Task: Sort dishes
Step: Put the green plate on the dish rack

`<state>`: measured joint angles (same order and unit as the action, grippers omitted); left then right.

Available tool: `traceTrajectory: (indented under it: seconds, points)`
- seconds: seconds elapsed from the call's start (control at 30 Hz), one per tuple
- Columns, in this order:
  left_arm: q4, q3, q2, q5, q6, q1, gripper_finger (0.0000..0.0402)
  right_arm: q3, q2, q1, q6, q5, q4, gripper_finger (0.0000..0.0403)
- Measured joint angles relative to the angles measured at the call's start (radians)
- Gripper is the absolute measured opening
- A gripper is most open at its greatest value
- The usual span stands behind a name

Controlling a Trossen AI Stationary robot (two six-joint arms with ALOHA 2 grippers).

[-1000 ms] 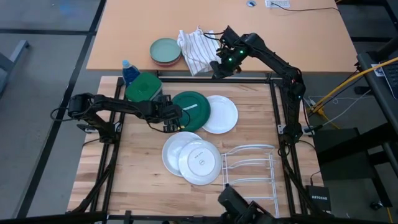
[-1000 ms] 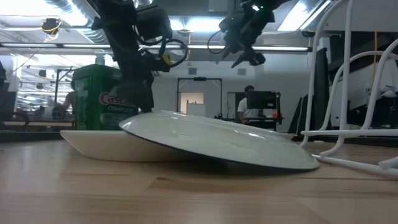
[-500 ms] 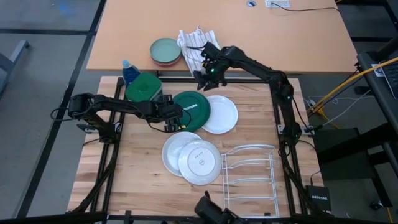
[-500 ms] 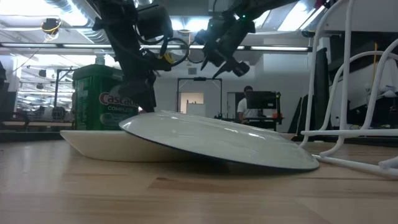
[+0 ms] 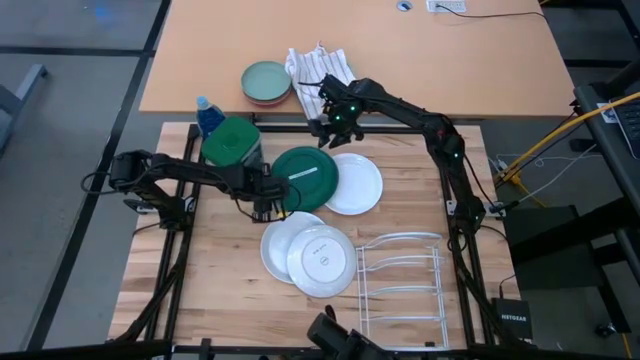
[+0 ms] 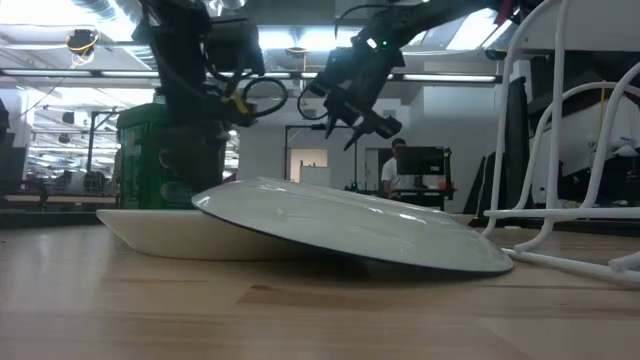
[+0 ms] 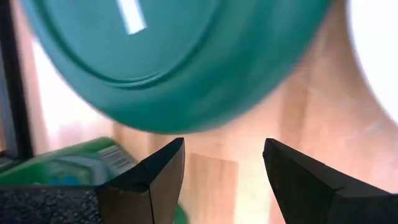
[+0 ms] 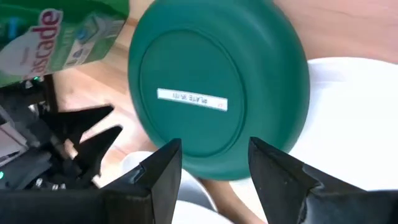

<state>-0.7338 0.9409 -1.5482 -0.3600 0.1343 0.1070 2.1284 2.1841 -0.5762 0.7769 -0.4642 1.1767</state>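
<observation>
A dark green plate (image 5: pixel 305 177) lies face down on the table, a white label on its bottom. Its right edge lies beside or over the rim of a plain white plate (image 5: pixel 355 184). A white plate with a centre stamp (image 5: pixel 321 262) leans on a second white plate (image 5: pixel 279 243), its other edge on the table. My left gripper (image 5: pixel 268 205) is open and empty at the green plate's near left rim (image 7: pixel 174 56). My right gripper (image 5: pixel 335 125) is open and empty above that plate's far edge (image 8: pixel 217 93).
A green-lidded jar (image 5: pixel 232 142) stands just left of the green plate, behind my left arm. A white wire dish rack (image 5: pixel 400 275) stands at the near right. A pale green dish (image 5: pixel 266 82) and a striped cloth (image 5: pixel 318 75) lie on the far table.
My right gripper has gone from over the striped cloth toward the table's left and near edge, and now hangs over the green plate's far edge. My left gripper has drawn back a little from the green plate, toward the table's near left.
</observation>
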Motion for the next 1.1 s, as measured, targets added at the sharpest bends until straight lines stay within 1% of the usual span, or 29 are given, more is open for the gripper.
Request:
traceTrajectory:
  seconds: [0.1,0.23,0.4,0.5,0.63,0.77,0.83,1.03,1.1]
  points:
    - [0.037,-0.041,0.0,0.016,0.003,-0.018,0.021,0.0,0.018,0.0,0.0,0.002,-0.002,0.0186]
    - [0.138,-0.128,0.0,0.014,0.037,-0.035,0.021,0.0,0.028,0.0,-0.004,0.002,-0.004,0.0186]
    - [0.261,-0.219,0.001,-0.044,0.049,-0.05,0.021,0.0,0.028,0.0,-0.025,0.005,-0.006,0.0186]
    - [0.307,-0.251,0.005,-0.077,0.049,-0.057,0.021,0.0,0.028,0.0,-0.025,0.033,-0.007,0.0186]
    - [0.336,-0.267,0.005,-0.089,0.048,-0.058,0.021,0.0,0.028,-0.002,-0.025,0.079,-0.006,0.0186]
    - [0.358,-0.269,0.004,-0.096,0.062,-0.057,0.021,0.0,0.028,-0.009,-0.022,0.082,0.002,0.0186]
    - [0.374,-0.27,0.004,-0.1,0.082,-0.056,0.021,0.0,0.028,-0.007,-0.017,0.104,0.001,0.0186]
    - [0.416,-0.271,0.001,-0.117,0.133,-0.055,0.021,0.0,0.028,-0.006,0.02,0.116,0.001,0.0186]
    - [0.431,-0.272,0.0,-0.126,0.142,-0.054,0.021,0.0,0.028,-0.006,0.037,0.134,0.001,0.0186]
